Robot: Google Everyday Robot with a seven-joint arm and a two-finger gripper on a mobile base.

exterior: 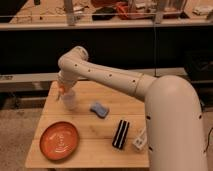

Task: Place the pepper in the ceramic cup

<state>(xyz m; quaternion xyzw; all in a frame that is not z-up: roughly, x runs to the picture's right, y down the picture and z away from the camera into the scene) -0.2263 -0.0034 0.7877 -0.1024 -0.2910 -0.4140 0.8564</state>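
My gripper (pixel 62 89) hangs at the end of the white arm over the table's far left corner. A tiny orange-red piece, the pepper (pixel 60 92), shows at its tip, and the gripper is shut on it. The ceramic cup (pixel 70 100), small, pale and tapered, stands on the wooden table (pixel 100 145) just below and to the right of the gripper, close against it. The pepper is at the cup's left rim, outside the cup.
A blue sponge-like block (pixel 99 109) lies right of the cup. A large round orange plate (pixel 59 140) sits at the front left. A black ridged object (pixel 120 134) and a small white piece (pixel 139 142) lie at the front right, next to my white base.
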